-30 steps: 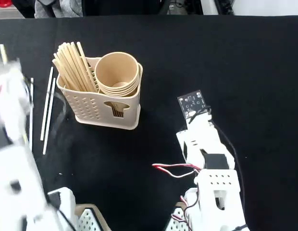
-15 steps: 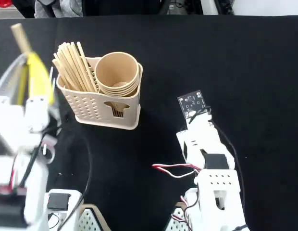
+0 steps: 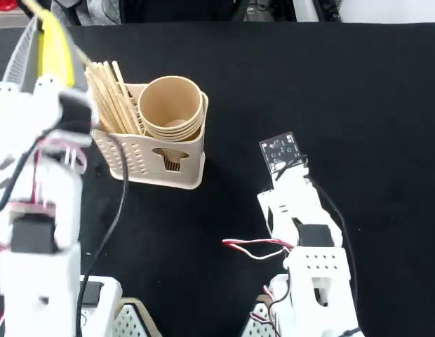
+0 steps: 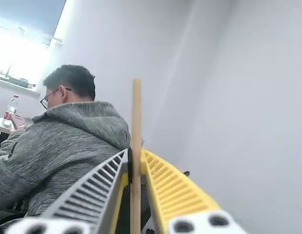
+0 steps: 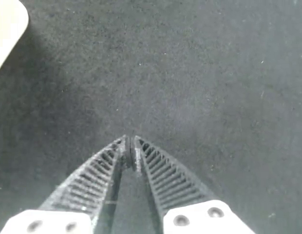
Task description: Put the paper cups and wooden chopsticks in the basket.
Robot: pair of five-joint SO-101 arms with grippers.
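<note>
Clamping a chopstick [image 4: 136,112], left end effector [image 4: 135,152] beside basket [image 3: 144,160], right end effector [image 5: 129,145] together

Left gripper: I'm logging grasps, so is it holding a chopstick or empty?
Holding one: the left gripper is shut on a wooden chopstick, its fingers pressed against it from both sides.

We see a table [image 3: 344,84] covered in black. The basket [image 3: 151,161] stands directly on it, toward its far left corner. The left arm [image 3: 35,281] and the right arm [image 3: 312,274] rise from its near edge.
</note>
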